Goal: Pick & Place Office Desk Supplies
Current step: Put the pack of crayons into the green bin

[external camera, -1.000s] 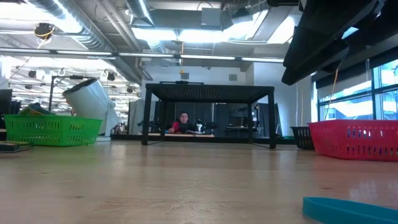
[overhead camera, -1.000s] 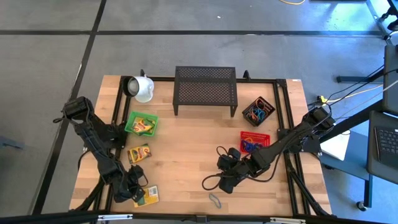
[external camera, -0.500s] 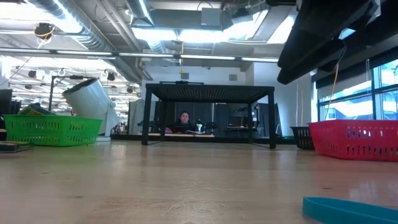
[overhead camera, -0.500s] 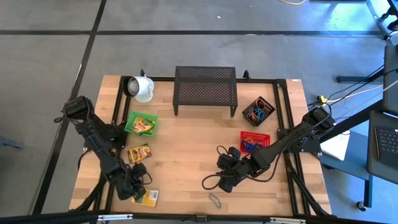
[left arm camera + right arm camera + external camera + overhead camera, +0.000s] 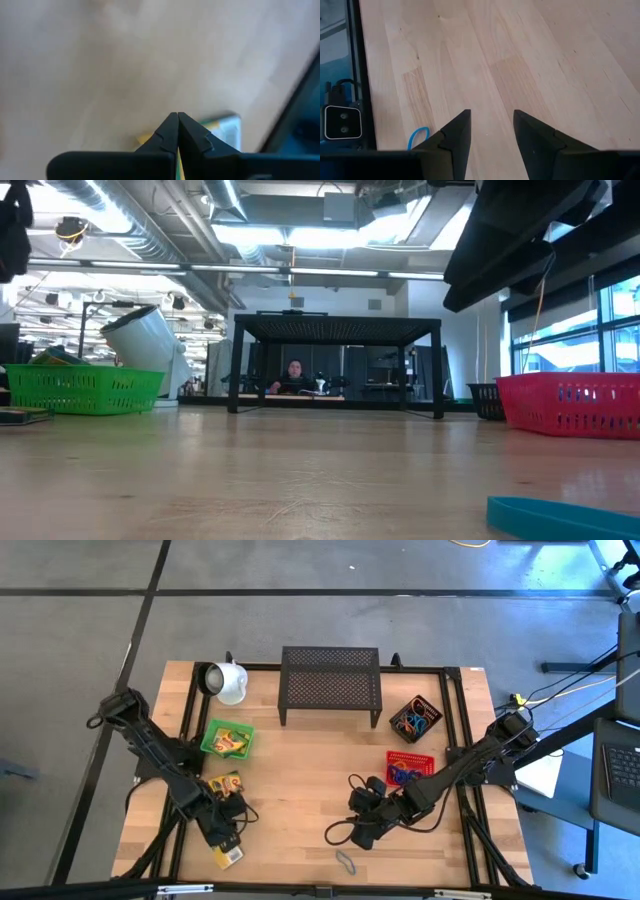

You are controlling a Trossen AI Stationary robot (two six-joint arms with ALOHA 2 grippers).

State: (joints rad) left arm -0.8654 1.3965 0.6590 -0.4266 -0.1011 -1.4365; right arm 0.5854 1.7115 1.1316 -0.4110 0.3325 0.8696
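left end effector [image 5: 222, 840]: near the table's front-left corner, fingers pressed fully together; crayon box [image 5: 229, 856] just beside the tips, gripped or not: cannot tell
right end effector [image 5: 362, 832]: front-middle of table [image 5: 300, 760], fingers apart, nothing between them, waiting low over bare wood
second crayon box [image 5: 223, 786]: flat near left edge, just behind the left end effector
green basket [image 5: 228, 738]: left side, holds crayon boxes, likely their drop spot
red basket [image 5: 409, 768]: right side, rubber bands inside
black basket [image 5: 415, 718]: back right, more bands
blue rubber band [image 5: 345, 861]: loose at front edge, not yet sorted, on wood near the right end effector
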